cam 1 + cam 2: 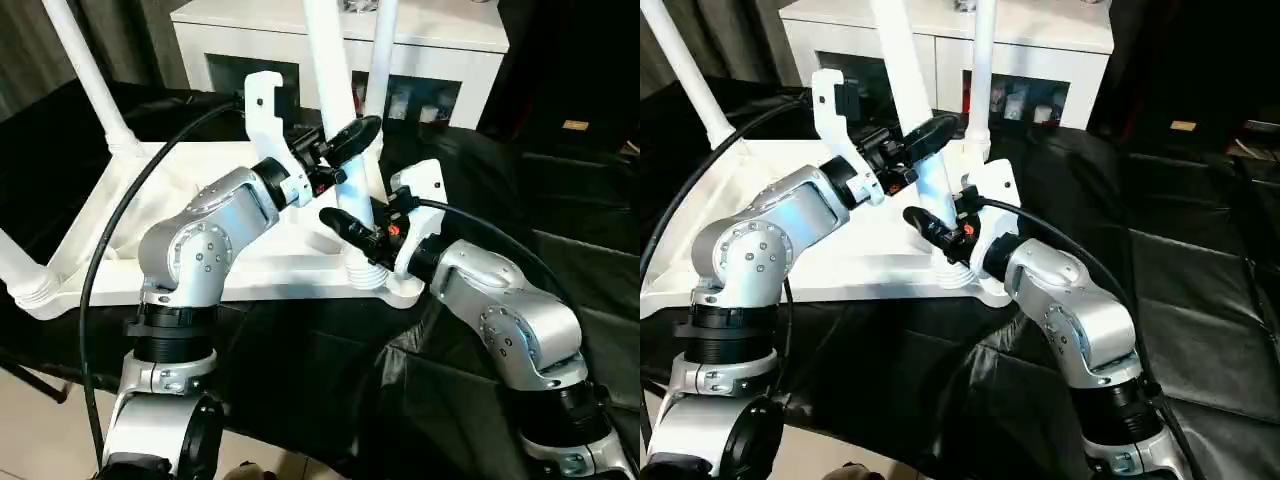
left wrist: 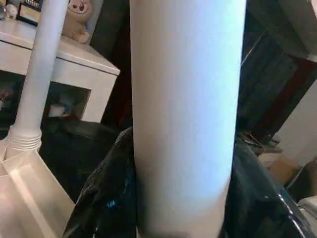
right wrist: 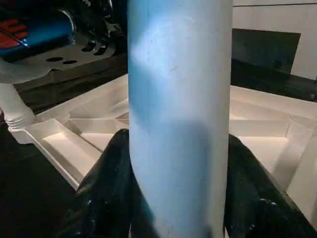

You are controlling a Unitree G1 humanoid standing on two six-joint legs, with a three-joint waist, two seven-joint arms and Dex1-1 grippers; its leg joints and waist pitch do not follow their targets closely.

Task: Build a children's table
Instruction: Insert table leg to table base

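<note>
- The white tabletop (image 1: 150,215) lies upside down on a black-draped surface (image 1: 560,230), ribbed underside facing up, with legs standing up from its corner sockets.
- The near-right leg (image 1: 335,90) rises from the near-right corner socket (image 1: 372,272), tilted slightly to the left as it goes up out of view.
- The left gripper (image 1: 345,148) reaches in from the left and sits higher on this leg; its black fingers (image 2: 106,198) lie one on each side of the white shaft, clamped against it.
- The right gripper (image 1: 352,230) comes in from the right and grips the same leg lower down, just above the ribbed collar at the socket; its black fingers (image 3: 101,191) press against either side of the shaft.
- The two grippers are stacked on one leg, left above right, close together but not touching.
- The far-right leg (image 1: 384,45) stands just behind the held leg.
- The far-left leg (image 1: 92,80) leans away up to the left from its corner.
- The near-left leg (image 1: 18,268) shows at the left edge, seated in its ribbed collar.
- Beyond the tabletop stands a white cabinet (image 1: 440,50) with glass-fronted compartments.
</note>
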